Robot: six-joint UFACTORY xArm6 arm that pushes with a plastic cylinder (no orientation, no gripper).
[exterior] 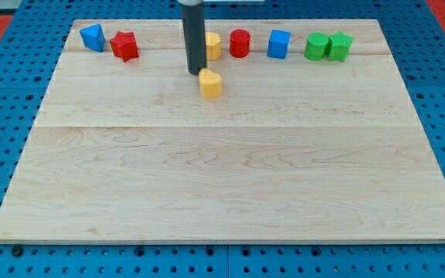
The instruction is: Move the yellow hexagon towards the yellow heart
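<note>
Yellow heart (211, 83) is seen lying flat on the wooden bench (222, 170), a little below the row of blocks near the view's top and just left of the view's middle. No long axis or pointing direction can be made out for it; it looks squat and about as wide as it is deep. My tip (195, 72) is placed just beside the heart's upper left edge; whether the two touch cannot be told. The rod stands upright and hides the left part of the yellow hexagon (214, 45), which sits in the row directly above the heart, apart from it.

Along the row, from the view's left, are found a blue block (93, 36), a red star-like block (124, 46), the yellow hexagon, a red cylinder (240, 43), a blue cube (279, 44) and two green blocks (328, 46) touching each other. No containers are shown; every block rests straight on the bench.

Jaws are not fitted to this arm, so neither an open nor a closed state applies, and nothing is gripped.
</note>
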